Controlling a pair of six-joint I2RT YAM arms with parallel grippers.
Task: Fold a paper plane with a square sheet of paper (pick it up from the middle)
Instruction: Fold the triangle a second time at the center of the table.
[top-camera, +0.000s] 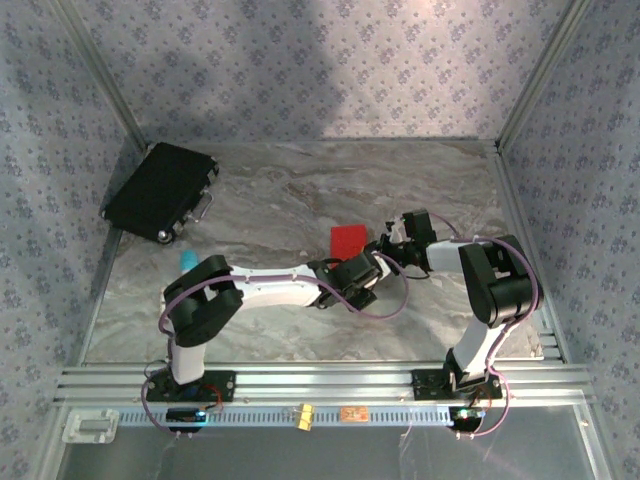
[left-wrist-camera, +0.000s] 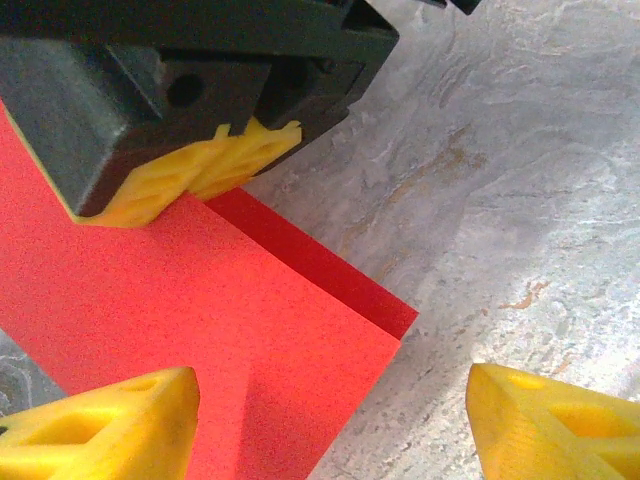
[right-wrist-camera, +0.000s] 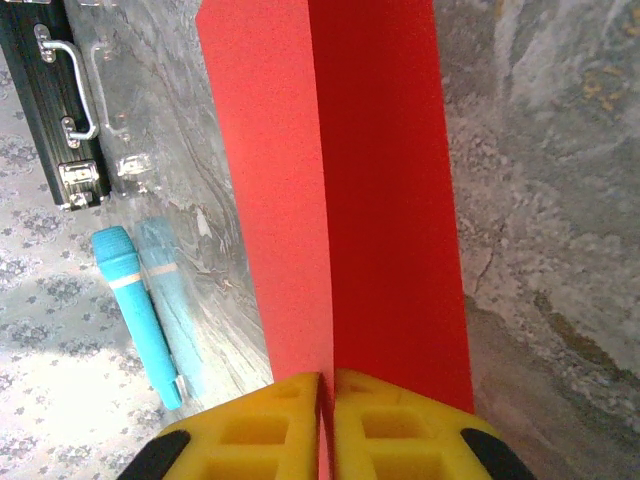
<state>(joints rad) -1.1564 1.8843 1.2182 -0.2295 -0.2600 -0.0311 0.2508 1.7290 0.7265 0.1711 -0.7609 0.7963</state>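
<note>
As right fingers (right-wrist-camera: 296, 412) pinch red paper (right-wrist-camera: 340, 200), black case (top-camera: 160, 190) closed.

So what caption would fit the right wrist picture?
Right gripper pinching the folded red paper, blue tool lying nearby.

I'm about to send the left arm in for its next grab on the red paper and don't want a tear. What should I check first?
1. Right gripper shut on the square sheet of paper: ok.
2. Left gripper open: ok.
3. Left gripper straddling the sheet's edge: ok.
4. Paper layers flush: not ok, a darker strip shows past the top layer.
5. Blue tool and black case apart from the sheet: ok.
</note>
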